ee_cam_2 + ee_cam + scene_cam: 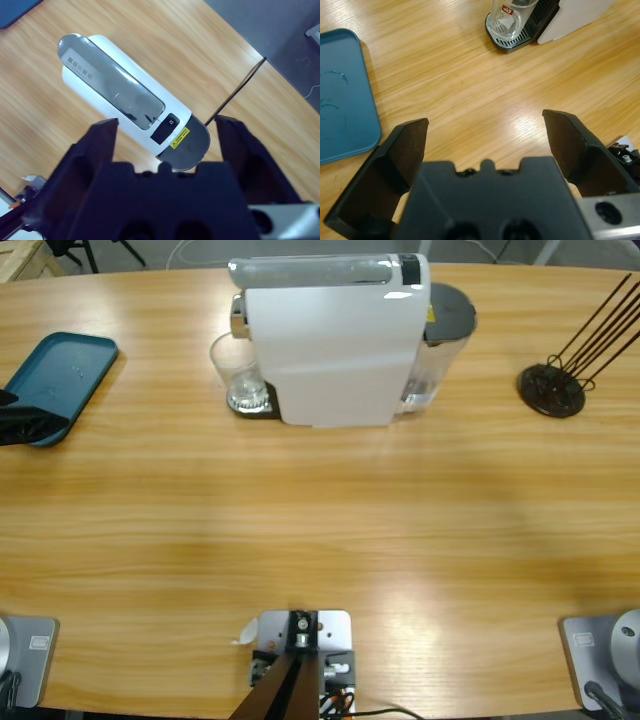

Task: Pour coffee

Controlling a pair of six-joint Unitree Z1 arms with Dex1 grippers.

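- Left tool (485, 135) wide open, empty, above counter (470, 90) beside tray (340, 95).
- Right tool (167, 135) wide open, empty, over machine (115, 100).
- Glass (238, 375) under spout.

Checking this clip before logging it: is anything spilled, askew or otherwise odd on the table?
Nothing stands out. The glass stands upright on the coffee machine drip tray; the blue tray shows only faint marks, with no spill visible.

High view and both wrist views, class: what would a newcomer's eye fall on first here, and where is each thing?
The white coffee machine dominates the far middle of the wooden table, with a clear glass standing on its drip tray at its spout end. A blue tray lies at one end of the table and a black wire stand at the other. Both grippers' fingers are open and empty.
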